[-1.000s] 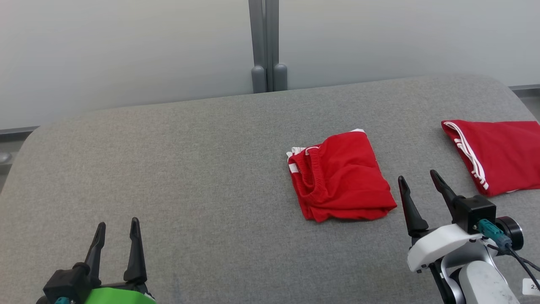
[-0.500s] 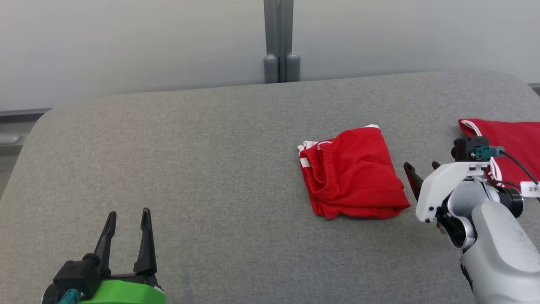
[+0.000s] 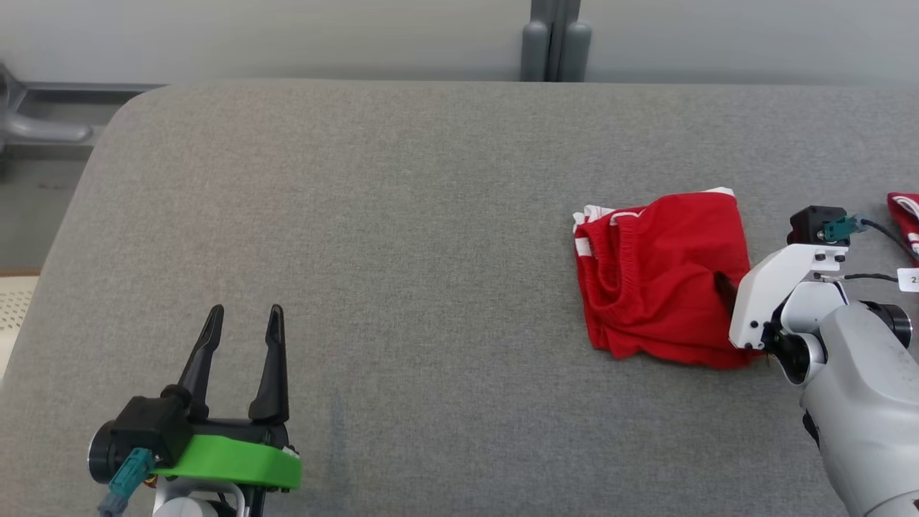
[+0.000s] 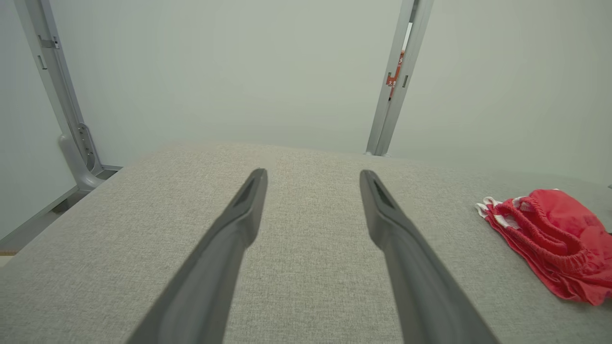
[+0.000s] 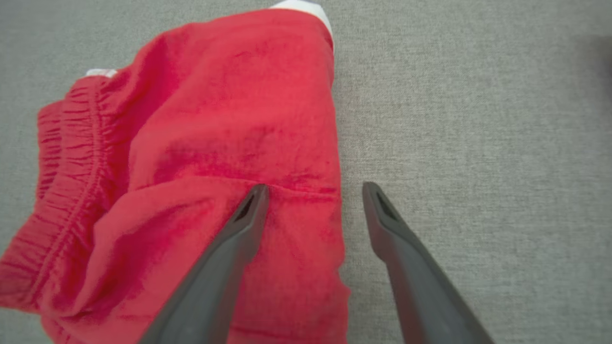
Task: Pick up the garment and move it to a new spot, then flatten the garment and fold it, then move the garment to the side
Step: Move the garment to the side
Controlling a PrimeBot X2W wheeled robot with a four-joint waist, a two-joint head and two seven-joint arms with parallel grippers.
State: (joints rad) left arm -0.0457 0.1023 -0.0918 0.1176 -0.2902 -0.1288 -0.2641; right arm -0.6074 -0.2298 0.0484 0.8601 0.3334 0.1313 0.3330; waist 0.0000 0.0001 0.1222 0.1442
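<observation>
Right gripper (image 5: 313,191) has moved from beside the red shorts (image 3: 660,273) to over their right edge, fingers apart. Left gripper (image 3: 244,312) unchanged, fingers apart.

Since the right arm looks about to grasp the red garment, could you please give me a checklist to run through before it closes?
1. right gripper open: ok.
2. It straddles the edge of the red garment, one finger over cloth, the other over the bare table: ok.
3. Low enough to pinch cloth: ok.
4. left gripper open and apart from the garment: ok.
5. second red garment lies apart from the grasp: ok.
</observation>
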